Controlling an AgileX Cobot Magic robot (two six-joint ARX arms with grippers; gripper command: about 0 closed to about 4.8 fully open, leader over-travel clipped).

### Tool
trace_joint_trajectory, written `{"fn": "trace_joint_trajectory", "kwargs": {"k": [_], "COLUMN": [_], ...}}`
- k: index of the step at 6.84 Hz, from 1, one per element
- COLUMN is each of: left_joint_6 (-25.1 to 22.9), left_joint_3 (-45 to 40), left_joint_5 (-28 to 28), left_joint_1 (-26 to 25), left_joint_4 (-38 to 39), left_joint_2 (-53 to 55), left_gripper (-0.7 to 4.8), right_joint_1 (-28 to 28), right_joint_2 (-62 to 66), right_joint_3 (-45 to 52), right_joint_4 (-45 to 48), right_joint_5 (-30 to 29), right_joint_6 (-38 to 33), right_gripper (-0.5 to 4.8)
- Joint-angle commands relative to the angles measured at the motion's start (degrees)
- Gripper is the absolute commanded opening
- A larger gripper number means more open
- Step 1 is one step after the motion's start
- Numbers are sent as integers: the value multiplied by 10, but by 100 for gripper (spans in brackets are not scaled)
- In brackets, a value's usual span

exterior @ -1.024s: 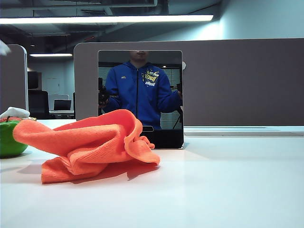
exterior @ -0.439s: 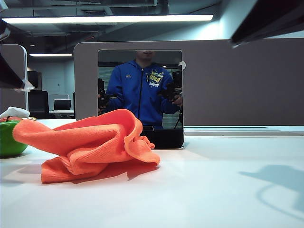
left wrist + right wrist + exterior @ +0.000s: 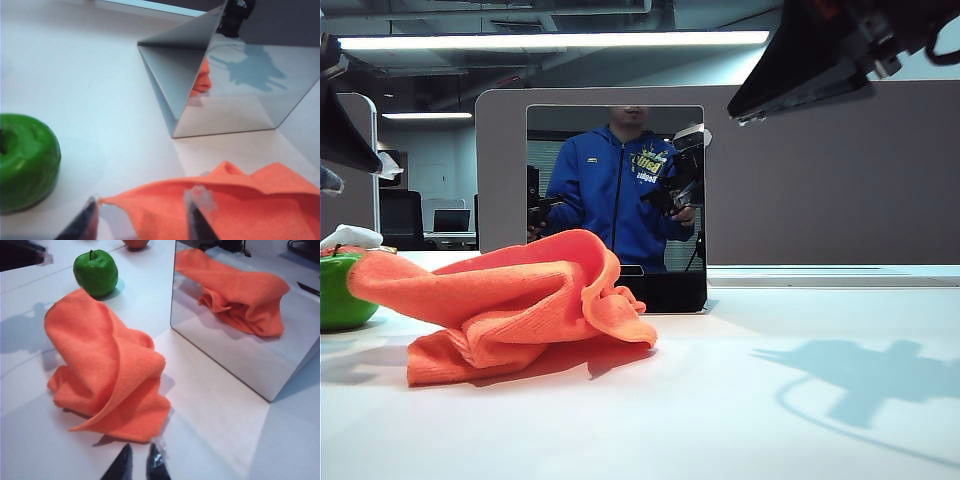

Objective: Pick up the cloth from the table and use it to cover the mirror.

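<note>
Exterior view shows the cloth (image 3: 515, 305) crumpled on the table (image 3: 770, 400) before the uncovered mirror (image 3: 616, 205), with left gripper (image 3: 142, 220) spread, right gripper (image 3: 140, 462) nearly closed, both empty.

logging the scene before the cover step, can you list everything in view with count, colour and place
cloth: 1, bright orange, crumpled on the table in front of the mirror
mirror: 1, silver-white frame with dark base strip, upright behind the cloth
apple: 1, green, on the table beyond the cloth's far end
white rag: 1, white, behind the apple
partition wall: 1, grey-brown, behind the mirror
table: 1, white, under it all
left gripper: 1, dark, open, just above the cloth's edge near the apple
right gripper: 1, dark, nearly shut, above the table by the cloth's near edge
</note>
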State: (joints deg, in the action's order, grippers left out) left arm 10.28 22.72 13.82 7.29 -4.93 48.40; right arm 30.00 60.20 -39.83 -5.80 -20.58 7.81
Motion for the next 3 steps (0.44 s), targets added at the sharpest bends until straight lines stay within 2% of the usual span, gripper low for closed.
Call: {"fn": "trace_joint_trajectory", "kwargs": {"k": [1, 2, 3], "left_joint_6": [257, 414, 425], "left_joint_3": [2, 2, 2], "left_joint_5": [-37, -47, -35], "left_joint_1": [0, 0, 1], "left_joint_4": [-39, -24, -23], "left_joint_2": [75, 76, 76], "left_gripper": [189, 252, 252], "right_joint_1": [0, 0, 0], "right_joint_2": [17, 17, 17], "right_joint_3": [-3, -3, -3], "right_joint_4": [39, 39, 39], "right_joint_5": [1, 1, 1], "right_joint_6": [-1, -1, -1], "right_gripper": [55, 55, 56]}}
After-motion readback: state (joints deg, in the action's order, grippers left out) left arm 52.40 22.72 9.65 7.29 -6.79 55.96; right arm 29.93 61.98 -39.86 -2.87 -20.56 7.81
